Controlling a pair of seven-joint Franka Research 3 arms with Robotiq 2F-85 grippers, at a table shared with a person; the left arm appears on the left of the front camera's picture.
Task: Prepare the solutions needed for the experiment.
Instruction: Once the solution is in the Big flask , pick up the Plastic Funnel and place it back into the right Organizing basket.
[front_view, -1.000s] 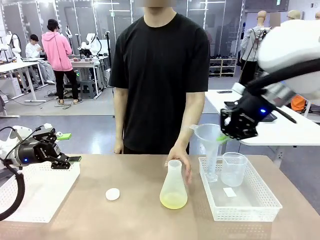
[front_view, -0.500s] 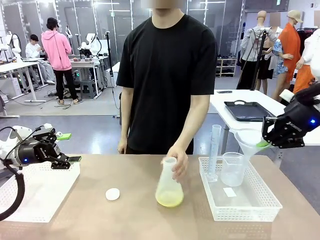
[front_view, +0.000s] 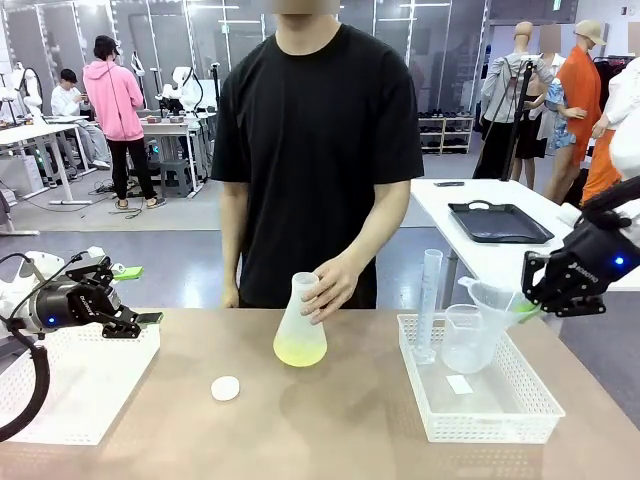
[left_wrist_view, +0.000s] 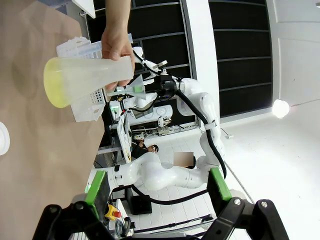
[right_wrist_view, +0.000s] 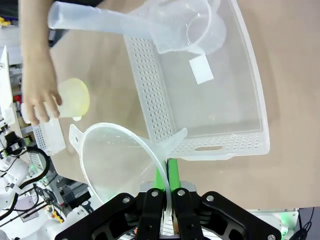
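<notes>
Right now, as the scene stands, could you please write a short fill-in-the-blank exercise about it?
1. The translucent conical plastic flask, with shallow pale yellow-green liquid, is gripped by the person's ____.
2. The right claw is shut on a clear plastic ____.
3. The tall clear plastic cylinder stands inside the white perforated plastic ____.
4. The left claw is ____ and holds nothing.

Missing words: hand; funnel; tray; open.

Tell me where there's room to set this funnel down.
Bare tabletop lies between the white cap and the right tray, on the robot's side of the flask the person holds. The tray's near half is free but for a white slip. Its far end is crowded by cylinder and beaker.
</notes>
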